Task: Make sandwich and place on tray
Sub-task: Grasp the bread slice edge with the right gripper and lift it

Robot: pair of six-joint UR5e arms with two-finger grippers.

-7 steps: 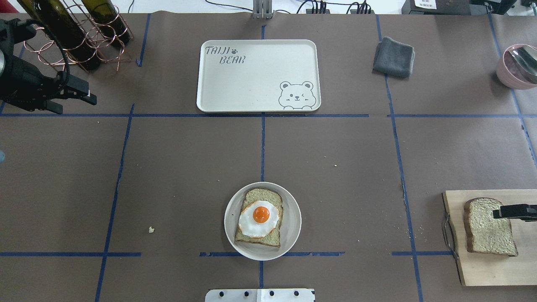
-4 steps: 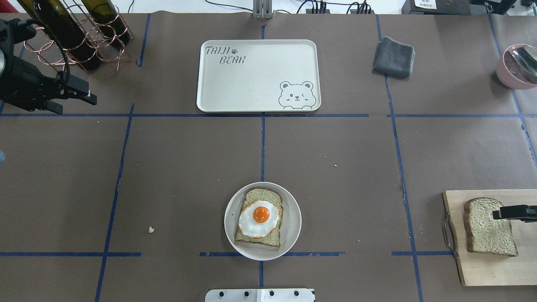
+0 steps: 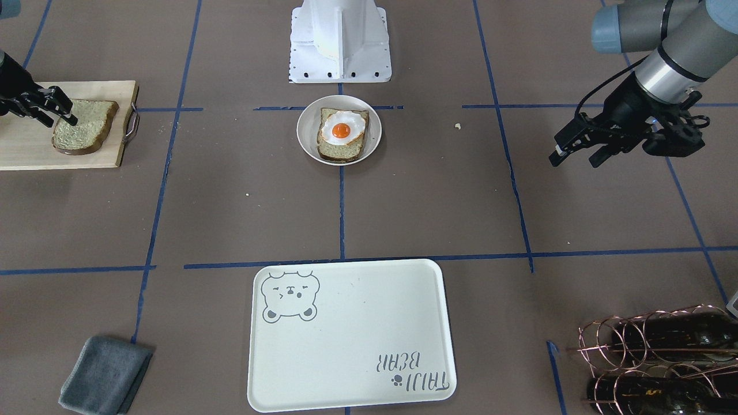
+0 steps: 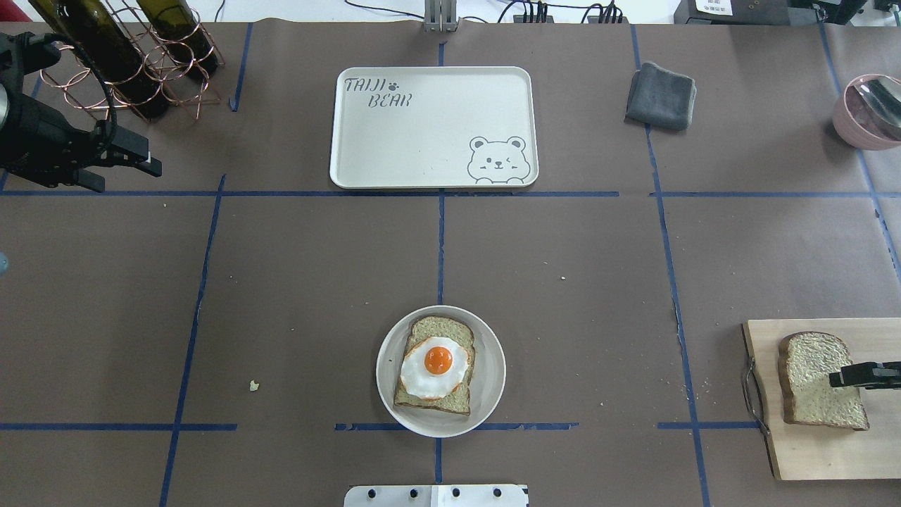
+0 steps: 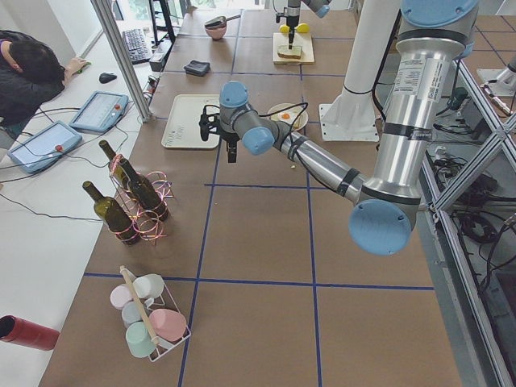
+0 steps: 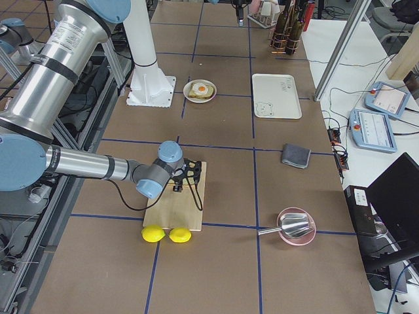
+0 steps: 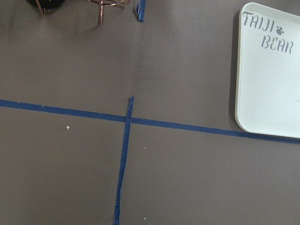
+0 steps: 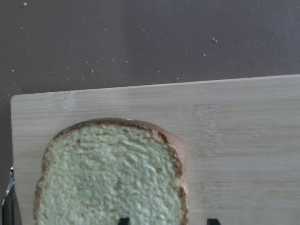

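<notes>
One bread slice (image 4: 440, 327) lies on a round white plate (image 4: 493, 366) near the robot, with the fried egg (image 4: 436, 366) on top; the egg also shows in the front view (image 3: 341, 128). The second bread slice (image 4: 809, 380) lies on a pale wooden board (image 4: 816, 451) at the right. My right gripper (image 4: 838, 379) is open just above this slice's right edge. In the right wrist view one fingertip is over the slice (image 8: 108, 178), the other over bare board. My left gripper (image 4: 130, 177) is open and empty at the far left. The cream bear tray (image 4: 422, 141) is empty at the back centre.
A copper wire rack with dark wine bottles (image 4: 127, 56) stands just behind my left gripper. A folded grey cloth (image 4: 660, 95) lies right of the tray. A pink bowl with a metal scoop (image 4: 866, 113) sits at the far right edge. Two lemons (image 6: 167, 234) lie beside the board.
My right gripper has shifted a little along the bread slice, towards the robot's side of the board. The left arm, plate and tray have not moved.
</notes>
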